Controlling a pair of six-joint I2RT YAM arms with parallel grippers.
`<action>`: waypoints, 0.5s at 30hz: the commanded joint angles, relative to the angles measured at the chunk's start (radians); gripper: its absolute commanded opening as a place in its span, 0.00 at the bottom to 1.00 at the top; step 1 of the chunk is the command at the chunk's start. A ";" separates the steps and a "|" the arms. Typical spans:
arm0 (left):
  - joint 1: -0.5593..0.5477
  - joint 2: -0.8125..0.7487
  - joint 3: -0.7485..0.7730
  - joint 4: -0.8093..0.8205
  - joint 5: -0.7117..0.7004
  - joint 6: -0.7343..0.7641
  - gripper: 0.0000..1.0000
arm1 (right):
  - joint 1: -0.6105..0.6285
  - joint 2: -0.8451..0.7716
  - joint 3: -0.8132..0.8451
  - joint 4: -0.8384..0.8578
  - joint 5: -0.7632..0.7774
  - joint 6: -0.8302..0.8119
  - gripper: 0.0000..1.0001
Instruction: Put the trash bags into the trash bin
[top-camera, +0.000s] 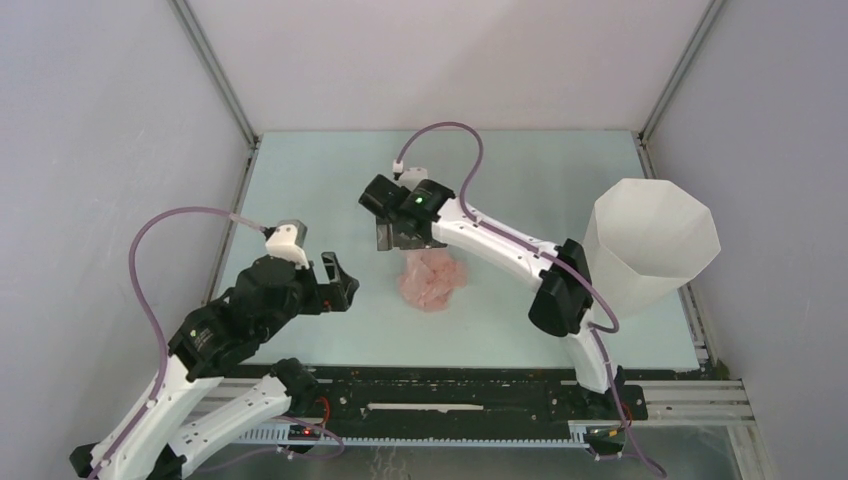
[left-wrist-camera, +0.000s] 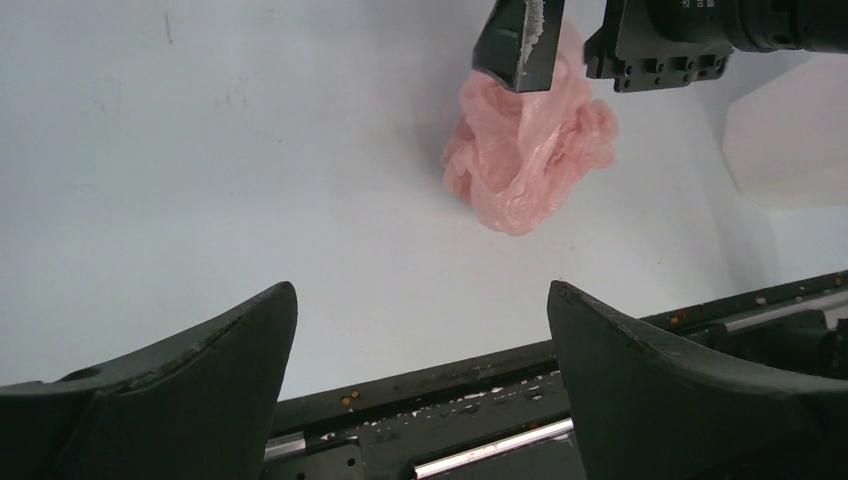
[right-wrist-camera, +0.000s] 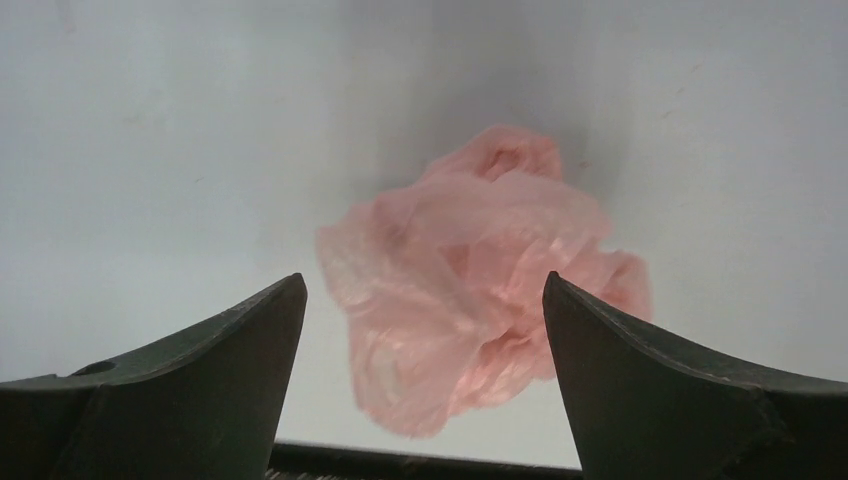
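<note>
while the bag lies crumpled, both grippers gape

the pink trash bag (top-camera: 432, 280) sits mid-table (top-camera: 300, 180), well apart from the trash bin (top-camera: 650, 240) at the right edge. the right gripper (top-camera: 397, 240) hangs over its far edge, fingers spread; the left gripper (top-camera: 340, 282) is near, open-fingered, empty.

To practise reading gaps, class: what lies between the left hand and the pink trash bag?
Only bare table, shown in the left wrist view, between left hand and bag.
</note>
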 joint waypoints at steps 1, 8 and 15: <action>0.009 0.017 0.040 -0.029 -0.056 -0.033 1.00 | 0.014 0.065 0.068 -0.110 0.252 -0.110 0.97; 0.010 0.038 0.058 -0.048 -0.041 -0.083 1.00 | 0.013 0.069 0.031 -0.021 0.258 -0.263 0.43; 0.017 0.074 0.099 -0.063 -0.073 -0.105 1.00 | -0.015 -0.123 0.035 0.119 -0.151 -0.494 0.00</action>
